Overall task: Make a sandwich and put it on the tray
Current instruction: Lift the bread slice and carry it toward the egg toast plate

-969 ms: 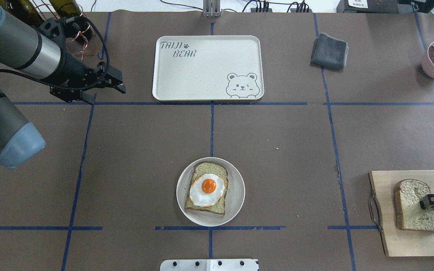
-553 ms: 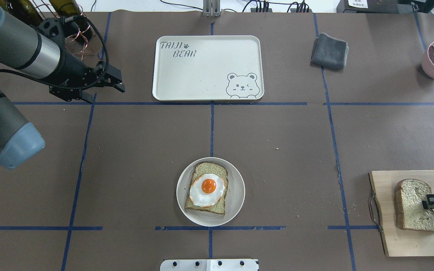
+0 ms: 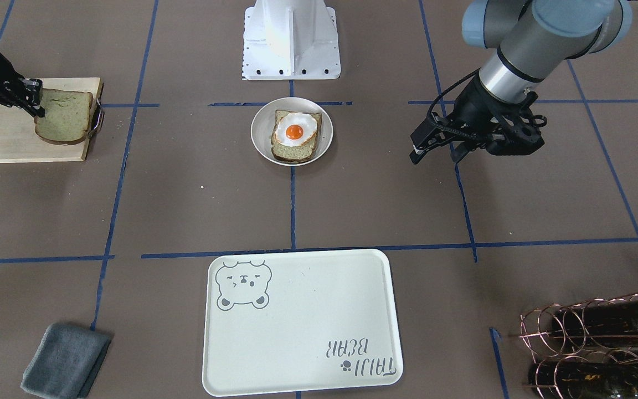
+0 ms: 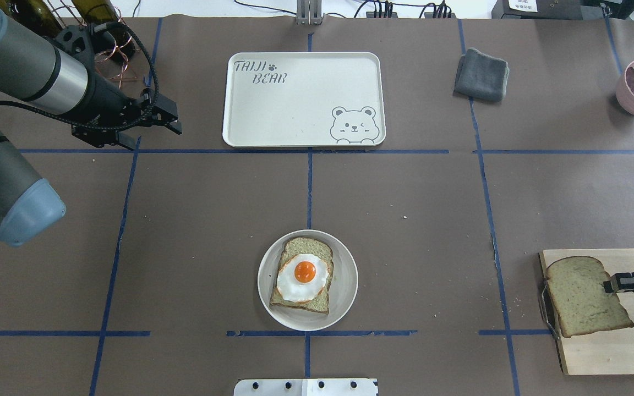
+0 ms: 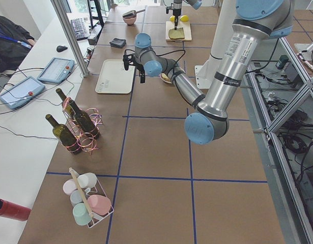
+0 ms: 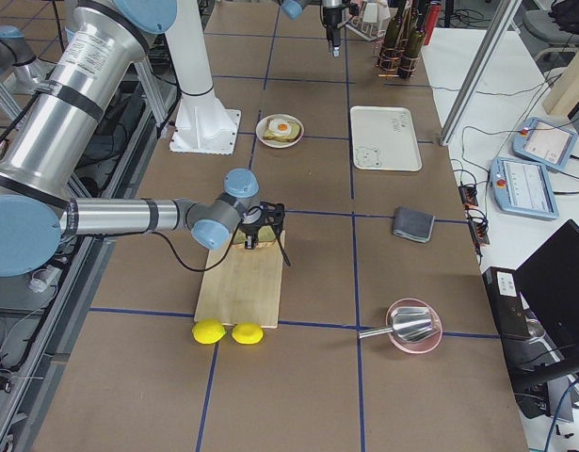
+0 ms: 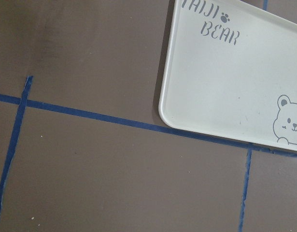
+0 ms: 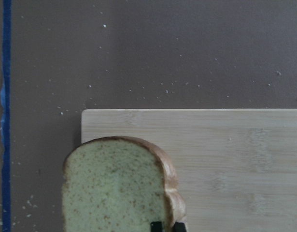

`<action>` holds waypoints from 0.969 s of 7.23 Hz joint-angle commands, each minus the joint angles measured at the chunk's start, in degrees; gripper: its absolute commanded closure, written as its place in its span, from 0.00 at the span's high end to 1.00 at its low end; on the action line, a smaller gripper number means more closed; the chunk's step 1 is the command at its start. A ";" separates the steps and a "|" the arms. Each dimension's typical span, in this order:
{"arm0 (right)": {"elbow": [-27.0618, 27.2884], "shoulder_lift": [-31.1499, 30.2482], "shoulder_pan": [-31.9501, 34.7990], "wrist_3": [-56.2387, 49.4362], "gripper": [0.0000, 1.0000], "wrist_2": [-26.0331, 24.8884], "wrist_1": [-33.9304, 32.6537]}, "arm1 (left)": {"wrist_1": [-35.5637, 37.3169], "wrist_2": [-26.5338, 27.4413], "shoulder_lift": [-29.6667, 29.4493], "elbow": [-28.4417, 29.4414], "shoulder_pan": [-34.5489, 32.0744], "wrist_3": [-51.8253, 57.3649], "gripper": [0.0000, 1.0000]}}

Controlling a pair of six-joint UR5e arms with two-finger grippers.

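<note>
right gripper (image 4: pixel 608 286) pinches the edge of a bread slice (image 4: pixel 575 296) above the cutting board (image 4: pixel 603 355), forearm nearly level.

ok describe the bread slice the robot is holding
Find the wooden cutting board at the table's end on the robot's right. The plain bread slice over it is pinched at the crust by the right end effector. Unlike the egg-topped slice on the round plate, it is bare.

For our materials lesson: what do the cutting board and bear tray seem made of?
The cutting board looks like matte pale wood, perhaps bamboo: fine grain lines. The tray seems smooth plastic or melamine: even cream surface, printed grey bear.
</note>
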 commanded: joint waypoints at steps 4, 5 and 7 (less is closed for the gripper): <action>1.19 24.11 5.68 18.64 0.00 11.00 -0.54 | -0.02 -0.02 0.09 0.70 0.00 0.09 1.00; -1.17 30.44 5.42 22.88 0.00 10.91 -0.37 | -0.02 -0.02 0.09 0.88 0.00 0.17 1.00; -5.48 41.18 0.08 29.67 0.00 8.03 -0.63 | -0.02 -0.02 0.18 1.06 0.09 0.17 1.00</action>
